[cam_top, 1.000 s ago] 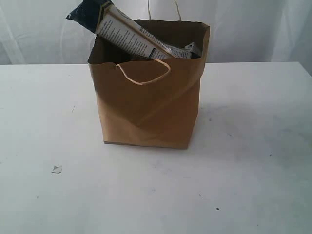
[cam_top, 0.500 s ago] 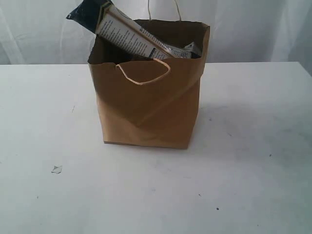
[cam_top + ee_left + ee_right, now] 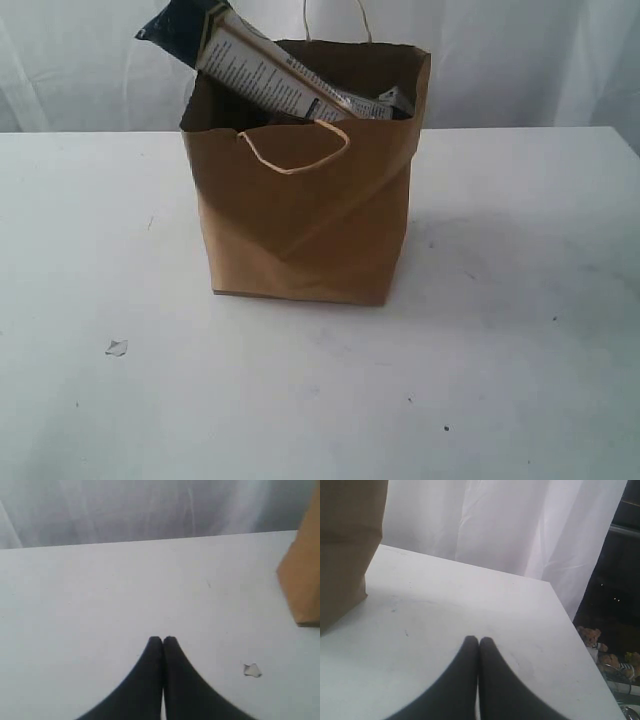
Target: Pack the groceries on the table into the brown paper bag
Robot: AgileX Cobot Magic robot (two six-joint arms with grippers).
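Brown paper bag upright on the white table, groceries inside.
Long dark-blue packet leans out over the bag's rim. Left claw and right claw, each pinched closed and empty, hover above the table on either side of the bag.

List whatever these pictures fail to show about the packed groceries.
- Exterior view: the walls of the brown paper bag hide everything below its rim; only the long dark-blue packet and a silvery corner stick out.
- Both wrist views: the frame edge cuts off most of the bag; its opening is out of view.
- Exterior view: the pale scrap on the table is too small to identify.
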